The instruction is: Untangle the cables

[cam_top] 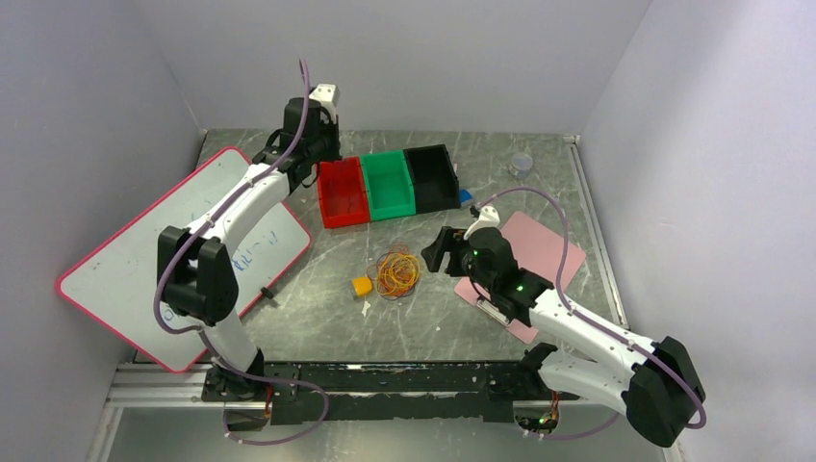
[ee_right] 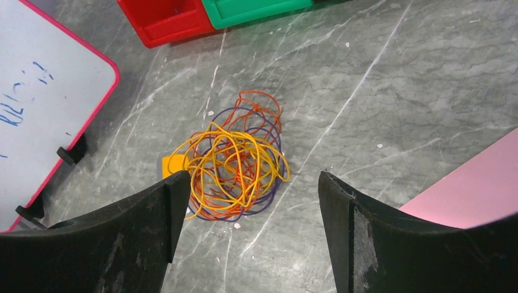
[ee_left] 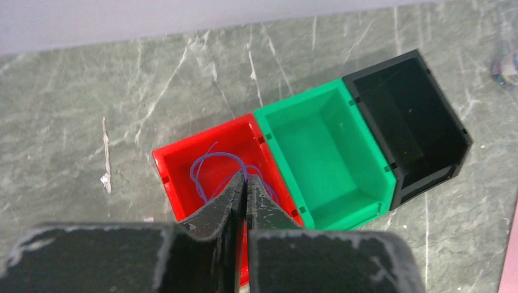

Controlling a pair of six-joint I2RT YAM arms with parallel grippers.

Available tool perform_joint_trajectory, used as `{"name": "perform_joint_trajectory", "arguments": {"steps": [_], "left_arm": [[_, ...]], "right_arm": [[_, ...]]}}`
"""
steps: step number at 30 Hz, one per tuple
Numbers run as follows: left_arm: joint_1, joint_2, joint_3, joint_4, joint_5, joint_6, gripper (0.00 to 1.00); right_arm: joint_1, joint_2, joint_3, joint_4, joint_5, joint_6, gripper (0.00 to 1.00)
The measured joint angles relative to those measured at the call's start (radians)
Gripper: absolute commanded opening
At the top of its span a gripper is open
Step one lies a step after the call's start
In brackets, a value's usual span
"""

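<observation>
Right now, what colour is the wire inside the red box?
Purple. The wire in the red box shows best in the left wrist view.

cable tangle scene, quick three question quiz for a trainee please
1. True or false: the right gripper is shut on the tangle of thin orange, yellow and purple cables.
2. Which bin holds a thin purple wire? A the red plastic bin; B the green plastic bin; C the black plastic bin.
3. Fill in: in the top view, the small yellow block lies just ___ of the tangle.
Key: 1 false, it is open; 2 A; 3 left.
</observation>
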Motion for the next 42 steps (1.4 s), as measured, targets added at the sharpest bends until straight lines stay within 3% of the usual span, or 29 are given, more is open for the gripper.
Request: {"name": "perform_joint_trajectory", "arguments": {"steps": [16,30,37,42], "left_arm": [[0.015,0.173,-0.021,-0.027,0.023,-0.053,0.07],[0.016,0.214,-0.021,-0.063,0.03,-0.068,0.55],[0.016,0.122,-0.021,-0.076,0.03,-0.068,0.69],[0.016,0.042,-0.021,-0.075,0.03,-0.068,0.66]], "right_arm": [[0.0,0.013,-0.003,0.006,-0.016,0.002,0.8],[0.0,0.024,-0.003,0.006,-0.018,0.001,0.8],[0.0,0.024,-0.003,0.006,-0.018,0.001,0.8],[0.0,0.025,-0.003,0.006,-0.018,0.001,0.8]]}}
